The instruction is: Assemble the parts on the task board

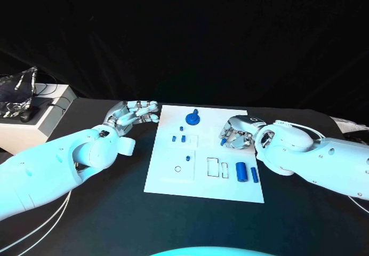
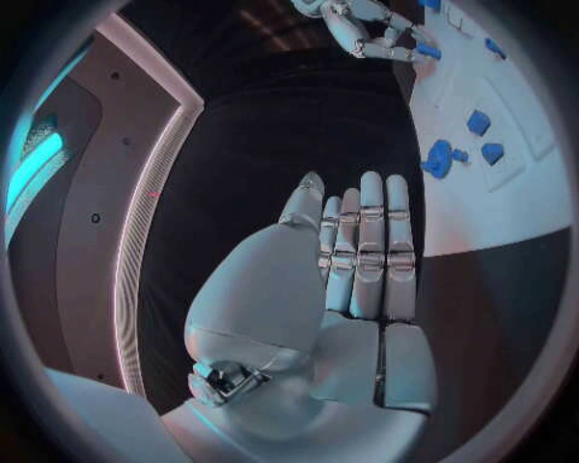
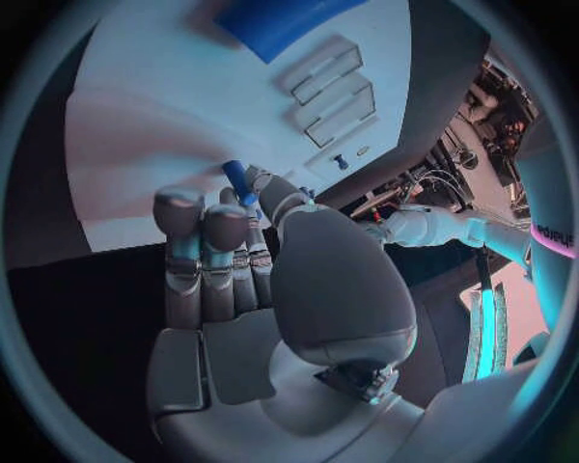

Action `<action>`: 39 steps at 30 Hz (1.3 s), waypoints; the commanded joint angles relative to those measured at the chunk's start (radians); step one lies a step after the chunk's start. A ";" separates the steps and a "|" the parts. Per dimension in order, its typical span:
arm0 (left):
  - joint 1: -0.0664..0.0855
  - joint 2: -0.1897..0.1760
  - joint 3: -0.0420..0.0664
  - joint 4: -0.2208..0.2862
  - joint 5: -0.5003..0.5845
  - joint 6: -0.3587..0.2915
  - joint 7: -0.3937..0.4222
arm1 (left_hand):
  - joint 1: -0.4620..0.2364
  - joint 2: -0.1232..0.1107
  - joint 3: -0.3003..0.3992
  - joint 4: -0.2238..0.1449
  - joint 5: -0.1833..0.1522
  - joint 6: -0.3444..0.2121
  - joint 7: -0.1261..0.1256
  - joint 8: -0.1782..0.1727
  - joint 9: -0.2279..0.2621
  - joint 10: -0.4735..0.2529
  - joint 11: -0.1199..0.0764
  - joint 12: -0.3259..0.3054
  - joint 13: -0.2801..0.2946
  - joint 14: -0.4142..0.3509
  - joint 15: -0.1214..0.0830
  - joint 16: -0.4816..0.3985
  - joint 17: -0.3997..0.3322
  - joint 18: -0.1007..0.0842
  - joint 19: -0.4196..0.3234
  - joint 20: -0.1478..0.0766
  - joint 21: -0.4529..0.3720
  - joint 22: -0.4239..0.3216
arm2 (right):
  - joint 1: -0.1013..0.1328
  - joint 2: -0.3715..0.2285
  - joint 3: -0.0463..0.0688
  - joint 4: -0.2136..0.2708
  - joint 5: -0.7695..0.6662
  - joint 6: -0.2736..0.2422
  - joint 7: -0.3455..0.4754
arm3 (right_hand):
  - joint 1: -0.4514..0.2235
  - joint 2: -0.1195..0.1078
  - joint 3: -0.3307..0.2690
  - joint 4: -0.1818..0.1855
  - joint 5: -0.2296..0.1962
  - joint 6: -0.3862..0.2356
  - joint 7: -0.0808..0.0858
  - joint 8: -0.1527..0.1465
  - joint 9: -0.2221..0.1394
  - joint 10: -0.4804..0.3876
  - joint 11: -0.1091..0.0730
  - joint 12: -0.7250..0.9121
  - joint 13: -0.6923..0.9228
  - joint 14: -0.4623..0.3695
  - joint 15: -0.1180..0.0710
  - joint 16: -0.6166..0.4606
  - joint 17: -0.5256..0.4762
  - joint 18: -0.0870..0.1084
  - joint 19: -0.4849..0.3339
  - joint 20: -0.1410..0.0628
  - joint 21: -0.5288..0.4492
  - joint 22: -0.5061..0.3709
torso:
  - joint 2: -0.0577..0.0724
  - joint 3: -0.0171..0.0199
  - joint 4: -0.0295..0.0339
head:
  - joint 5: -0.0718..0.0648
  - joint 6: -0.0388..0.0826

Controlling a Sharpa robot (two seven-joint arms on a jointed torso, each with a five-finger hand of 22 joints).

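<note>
The white task board (image 1: 201,178) lies in the middle of the black table. On it are a round blue part with a knob (image 1: 192,118), several small blue pieces (image 1: 183,138) and two blue cylinders (image 1: 241,171) beside empty slots (image 1: 212,166). My right hand (image 1: 236,131) hovers over the board's right edge and pinches a small blue peg (image 3: 237,180) at its fingertips. My left hand (image 1: 137,113) is off the board's far left corner. Its fingers (image 2: 368,241) are straight, side by side, and hold nothing.
A white box (image 1: 42,120) with a clear object on it stands at the table's far left. White cables (image 1: 34,226) run along the near left. One blue cylinder (image 3: 284,21) shows close ahead of the right hand.
</note>
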 commanded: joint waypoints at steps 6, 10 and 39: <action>0.000 0.000 0.001 0.002 -0.004 0.016 0.004 | 0.000 -0.001 0.001 0.004 -0.002 0.001 0.005 -0.002 -0.001 -0.007 0.000 -0.002 -0.001 -0.007 -0.001 0.001 0.001 -0.007 -0.006 0.001 0.004 0.001 | -0.006 0.007 -0.002 -0.004 -0.020 -0.008 0.013 | -0.015 0.023 0.054 0.004 -0.042 0.055 -0.006 -0.001 0.002 0.043 -0.012 -0.004 0.001 0.002 -0.014 0.009 0.005 -0.001 0.061 -0.020 0.040 0.044 | 0.000 0.0008 -0.0014 | 0.001 -0.003; 0.000 0.000 0.001 0.002 -0.004 0.017 0.003 | 0.000 -0.001 0.001 0.004 -0.002 0.001 0.005 -0.002 -0.001 -0.007 0.000 -0.002 -0.001 -0.007 -0.001 0.001 0.001 -0.007 -0.006 0.001 0.004 0.001 | -0.008 0.012 -0.002 -0.005 -0.031 -0.016 0.008 | -0.011 0.033 0.064 -0.001 -0.043 0.072 -0.008 0.000 0.003 0.061 -0.017 -0.005 0.001 0.002 -0.019 0.009 0.007 -0.007 0.062 -0.024 0.055 0.052 | 0.000 0.0012 -0.0008 | 0.000 -0.003; -0.001 -0.001 0.001 -0.004 -0.003 0.018 0.003 | 0.000 -0.001 0.001 0.004 -0.002 0.001 0.005 -0.002 -0.001 -0.007 0.000 -0.002 -0.001 -0.007 -0.001 0.001 0.001 -0.007 -0.006 0.001 0.004 0.001 | 0.019 -0.071 0.022 0.165 0.070 -0.132 -0.031 | -0.013 0.077 0.132 -0.053 -0.082 0.127 -0.016 0.003 0.050 0.126 -0.039 -0.006 0.004 0.005 -0.034 0.015 0.029 -0.028 0.063 -0.043 0.108 0.086 | -0.001 0.0008 -0.0017 | 0.007 -0.003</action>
